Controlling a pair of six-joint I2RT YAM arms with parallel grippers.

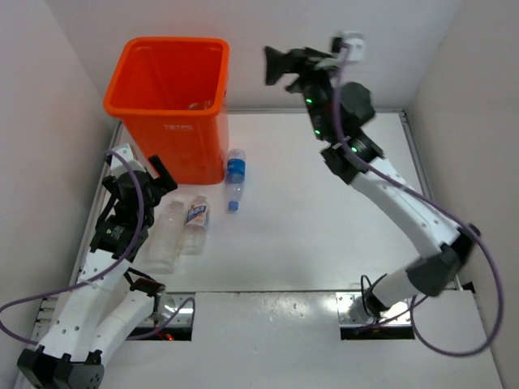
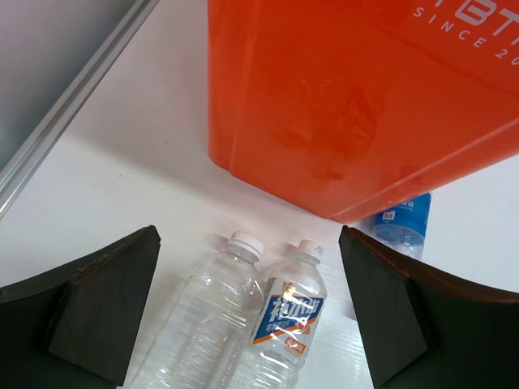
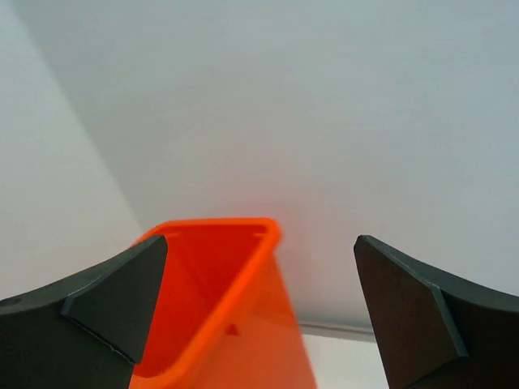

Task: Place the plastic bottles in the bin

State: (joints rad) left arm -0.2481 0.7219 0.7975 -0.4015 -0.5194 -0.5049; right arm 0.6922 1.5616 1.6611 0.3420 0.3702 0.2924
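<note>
Left wrist view: my left gripper (image 2: 247, 312) hangs spread and empty over the plain bottle (image 2: 203, 324) and the white-labelled bottle (image 2: 285, 320), lying side by side near the bin (image 2: 365, 105). Closing here would grip only air. My right gripper (image 1: 276, 65) is spread, empty.

The light was bright and even, and it seemed to come from above. The white table (image 1: 324, 211) shone softly, with only faint grey shadows on it. The orange bin (image 1: 170, 138) threw a pink glow on the wall (image 3: 280, 198) in the right wrist view (just behind its rim). The dark fingers (image 3: 105, 308) close to that camera looked a little soft.
</note>
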